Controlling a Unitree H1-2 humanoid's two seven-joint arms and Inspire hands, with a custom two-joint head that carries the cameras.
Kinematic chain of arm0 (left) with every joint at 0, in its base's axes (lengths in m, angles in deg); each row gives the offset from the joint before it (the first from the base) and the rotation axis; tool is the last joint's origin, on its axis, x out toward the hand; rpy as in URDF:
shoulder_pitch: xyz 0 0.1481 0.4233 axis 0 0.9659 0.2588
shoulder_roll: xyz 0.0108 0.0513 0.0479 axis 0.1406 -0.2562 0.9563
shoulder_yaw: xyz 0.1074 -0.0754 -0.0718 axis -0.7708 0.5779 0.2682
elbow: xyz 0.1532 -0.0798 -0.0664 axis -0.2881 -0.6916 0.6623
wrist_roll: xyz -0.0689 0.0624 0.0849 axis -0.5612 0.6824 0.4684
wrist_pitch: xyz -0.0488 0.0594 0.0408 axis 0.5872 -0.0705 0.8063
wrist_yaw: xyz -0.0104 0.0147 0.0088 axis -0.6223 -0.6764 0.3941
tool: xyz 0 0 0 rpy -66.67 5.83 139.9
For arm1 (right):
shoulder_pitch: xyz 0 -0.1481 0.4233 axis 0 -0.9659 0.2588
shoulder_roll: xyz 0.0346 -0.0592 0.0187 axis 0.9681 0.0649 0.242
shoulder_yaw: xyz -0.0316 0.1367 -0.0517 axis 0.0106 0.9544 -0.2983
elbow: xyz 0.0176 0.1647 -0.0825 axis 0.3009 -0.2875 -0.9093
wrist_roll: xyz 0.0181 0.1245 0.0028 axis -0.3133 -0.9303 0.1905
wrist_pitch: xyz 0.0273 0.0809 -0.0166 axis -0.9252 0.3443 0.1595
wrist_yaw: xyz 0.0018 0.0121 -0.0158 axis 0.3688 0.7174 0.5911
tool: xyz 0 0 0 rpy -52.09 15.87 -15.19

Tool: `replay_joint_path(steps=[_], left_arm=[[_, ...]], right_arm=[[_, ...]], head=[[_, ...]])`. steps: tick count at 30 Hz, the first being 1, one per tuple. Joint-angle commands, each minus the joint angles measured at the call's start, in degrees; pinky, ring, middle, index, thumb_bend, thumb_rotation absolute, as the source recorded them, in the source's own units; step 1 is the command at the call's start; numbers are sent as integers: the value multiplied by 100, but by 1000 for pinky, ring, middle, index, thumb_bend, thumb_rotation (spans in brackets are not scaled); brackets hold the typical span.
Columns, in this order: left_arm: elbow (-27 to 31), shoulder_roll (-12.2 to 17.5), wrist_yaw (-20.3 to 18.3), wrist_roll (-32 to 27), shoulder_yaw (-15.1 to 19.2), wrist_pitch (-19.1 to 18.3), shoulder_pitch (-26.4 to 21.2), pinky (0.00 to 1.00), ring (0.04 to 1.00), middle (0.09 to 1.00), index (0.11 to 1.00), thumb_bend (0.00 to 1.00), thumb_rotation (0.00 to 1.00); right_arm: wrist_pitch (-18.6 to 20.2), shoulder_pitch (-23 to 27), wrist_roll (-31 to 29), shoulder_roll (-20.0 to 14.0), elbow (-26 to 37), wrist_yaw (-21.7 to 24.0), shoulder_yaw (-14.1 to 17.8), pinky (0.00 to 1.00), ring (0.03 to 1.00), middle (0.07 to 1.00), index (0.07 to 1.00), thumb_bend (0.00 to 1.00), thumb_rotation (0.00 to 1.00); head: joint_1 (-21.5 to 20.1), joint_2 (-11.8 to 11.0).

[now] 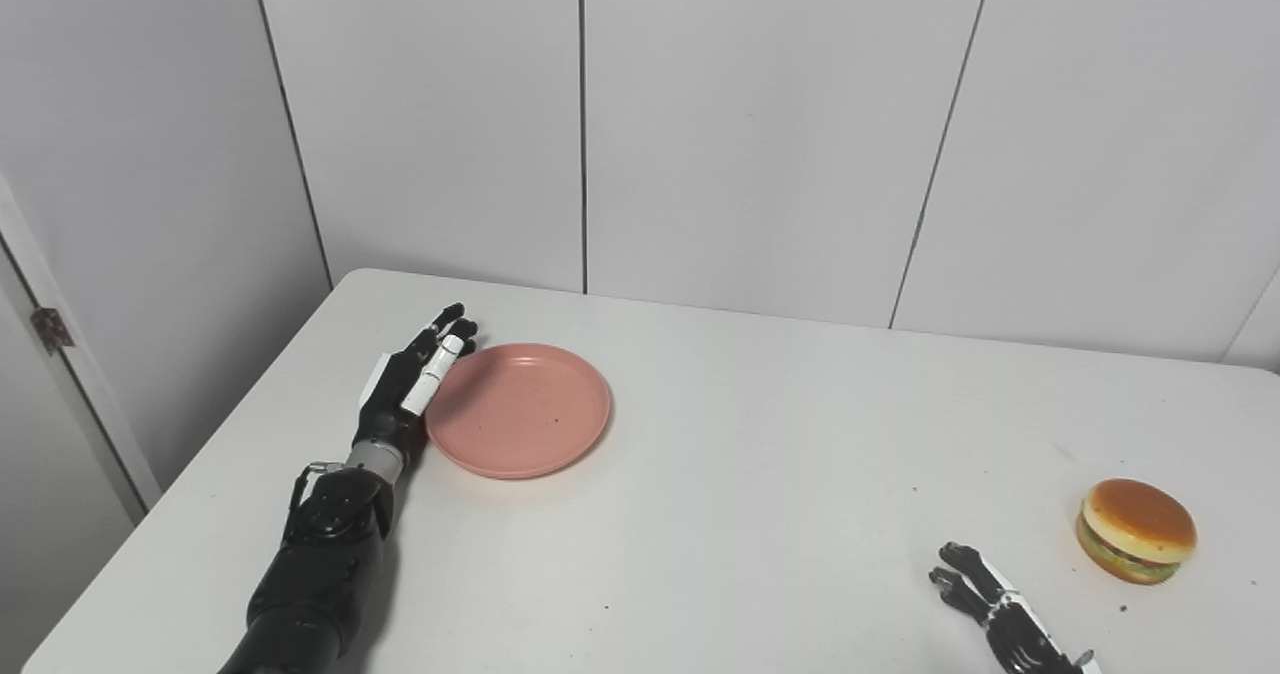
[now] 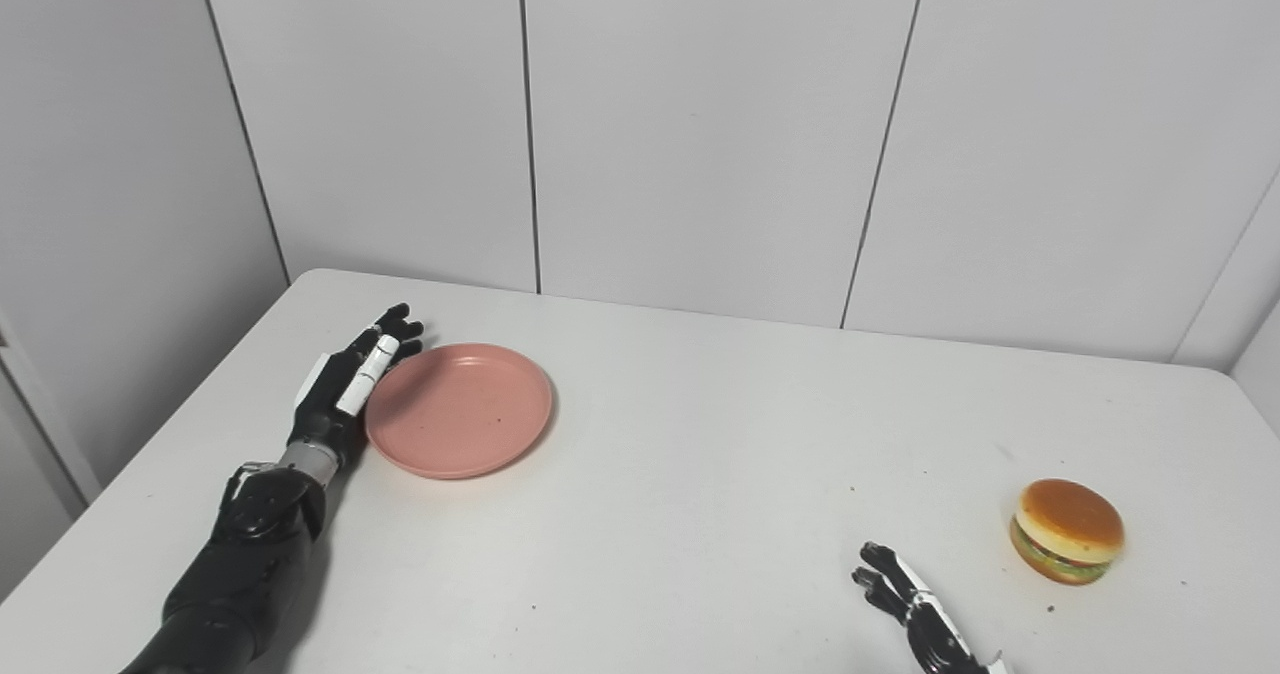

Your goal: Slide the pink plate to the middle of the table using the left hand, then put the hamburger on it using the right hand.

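The pink plate (image 1: 520,409) lies flat on the white table (image 1: 760,474), left of centre. My left hand (image 1: 412,379) rests against the plate's left rim, fingers stretched out and apart, holding nothing. The hamburger (image 1: 1138,531), with a brown bun and green lettuce, sits near the table's right front. My right hand (image 1: 995,609) lies low at the bottom edge, left of the hamburger and apart from it, fingers apart and empty.
Grey wall panels stand right behind the table's far edge. A door frame with a hinge (image 1: 50,329) is at the far left. Bare tabletop stretches between the plate and the hamburger.
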Motion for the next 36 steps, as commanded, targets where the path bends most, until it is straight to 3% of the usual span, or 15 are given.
replay_joint_path(steps=[1, 7, 16, 26, 31, 36], left_arm=[[165, -89, -89, 90, -79, -6, -109, 830, 852, 854, 861, 836, 767], [306, -235, -255, 71, -210, -21, -16, 845, 869, 869, 860, 821, 775], [604, -519, -192, 200, -439, -122, 129, 829, 868, 870, 860, 850, 776], [1130, -767, 0, 404, -539, -501, 313, 848, 880, 887, 862, 742, 796], [1441, -866, 327, 576, -553, -894, 411, 860, 874, 887, 854, 710, 836], [1456, -897, 477, 683, -557, -965, 434, 854, 870, 885, 846, 711, 854]], right_arm=[[538, 109, 136, -71, -239, 24, -16, 849, 853, 899, 883, 812, 978], [544, 96, 162, -67, -208, 14, -37, 845, 851, 898, 883, 808, 984], [556, 87, 198, -30, -184, 1, -74, 851, 855, 899, 891, 793, 982], [606, 84, 275, 3, -127, -29, -113, 853, 853, 905, 888, 785, 986], [627, 79, 310, 28, -99, -42, -130, 854, 855, 906, 885, 786, 992], [684, 73, 360, 104, -54, -75, -163, 869, 863, 911, 885, 781, 991]], head=[[8, 5], [-19, 11], [-90, 21], [-156, 33], [-222, 42], [-522, 92]])
